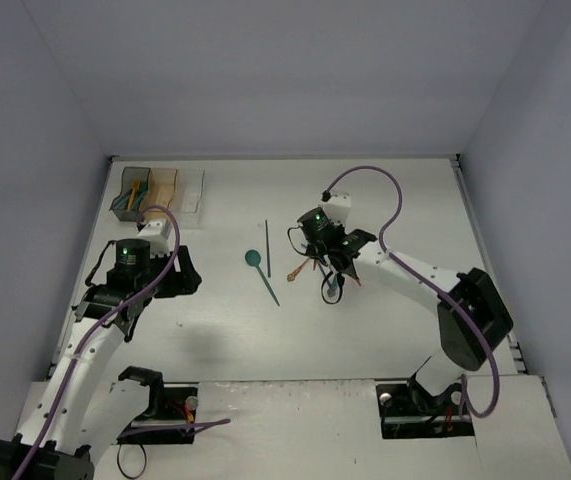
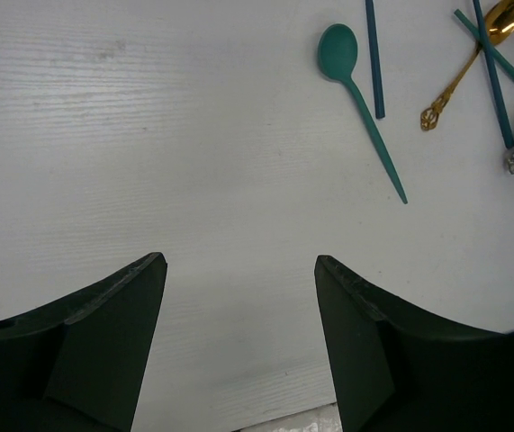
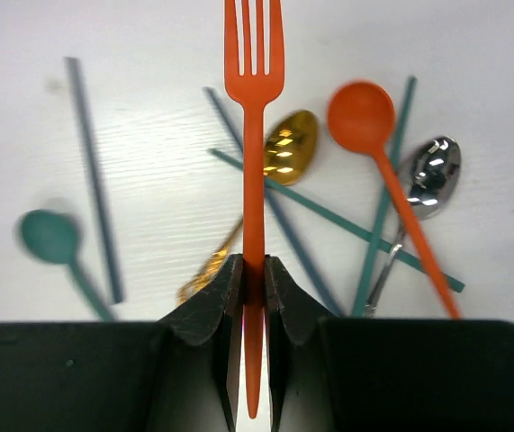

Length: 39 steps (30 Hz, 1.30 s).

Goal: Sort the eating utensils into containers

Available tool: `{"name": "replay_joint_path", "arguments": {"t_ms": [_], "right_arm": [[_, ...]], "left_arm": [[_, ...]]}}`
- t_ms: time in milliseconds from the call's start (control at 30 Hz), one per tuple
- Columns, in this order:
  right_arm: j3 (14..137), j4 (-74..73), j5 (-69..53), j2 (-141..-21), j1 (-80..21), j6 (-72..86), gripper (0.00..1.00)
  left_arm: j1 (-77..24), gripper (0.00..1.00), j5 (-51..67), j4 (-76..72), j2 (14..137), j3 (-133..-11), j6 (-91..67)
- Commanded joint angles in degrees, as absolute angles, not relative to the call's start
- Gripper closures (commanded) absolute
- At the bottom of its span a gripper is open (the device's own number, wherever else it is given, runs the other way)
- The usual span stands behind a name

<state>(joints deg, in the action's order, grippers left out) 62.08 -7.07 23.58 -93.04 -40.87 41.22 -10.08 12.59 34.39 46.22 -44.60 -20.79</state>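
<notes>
My right gripper (image 3: pixel 254 270) is shut on an orange fork (image 3: pixel 254 135) and holds it above a pile of utensils: a gold spoon (image 3: pixel 288 144), an orange spoon (image 3: pixel 374 135), a silver spoon (image 3: pixel 432 175) and teal sticks (image 3: pixel 329 211). In the top view this gripper (image 1: pixel 323 258) is over the pile at mid table. A teal spoon (image 1: pixel 257 265) and a teal stick (image 1: pixel 267 248) lie to the left. My left gripper (image 2: pixel 238 270) is open and empty over bare table. The three joined bins, dark grey (image 1: pixel 131 190), amber (image 1: pixel 163 188) and clear (image 1: pixel 192 190), stand at the back left.
The teal spoon (image 2: pixel 351 81), a teal stick (image 2: pixel 374 58) and a gold spoon (image 2: pixel 473 54) show at the top right of the left wrist view. Grey walls close the table on three sides.
</notes>
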Motion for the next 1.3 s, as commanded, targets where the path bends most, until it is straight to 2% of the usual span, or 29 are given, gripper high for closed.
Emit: {"name": "replay_joint_path", "arguments": {"t_ms": [0, 167, 333, 533, 833, 1267], "right_arm": [[65.94, -6.33, 24.01, -85.98, -44.08, 36.83, 1.0], [68.3, -6.33, 22.06, -82.7, -47.03, 39.83, 1.0], [71.06, -6.33, 20.91, -82.33, -48.9, 44.59, 1.0], [72.25, -6.26, 20.64, -81.0, -49.75, 49.57, 1.0], [70.58, -6.33, 18.46, -79.1, -49.89, 54.65, 1.0], [70.14, -6.33, 18.19, -78.05, -49.92, 55.99, 1.0]], "left_arm": [[-11.21, 0.36, 17.51, 30.05, 46.27, -49.19, -26.8], [-17.97, 0.37, 15.28, 25.47, 46.41, -51.07, -33.77], [-29.06, 0.37, 9.46, 17.57, 48.76, -51.33, -40.33], [-38.85, 0.4, 1.41, 7.43, 53.38, -51.66, -41.86], [-41.87, 0.44, 3.02, -3.77, 60.21, -53.3, -42.33], [-44.56, 0.55, 5.88, -5.36, 65.47, -56.51, -40.96]]}}
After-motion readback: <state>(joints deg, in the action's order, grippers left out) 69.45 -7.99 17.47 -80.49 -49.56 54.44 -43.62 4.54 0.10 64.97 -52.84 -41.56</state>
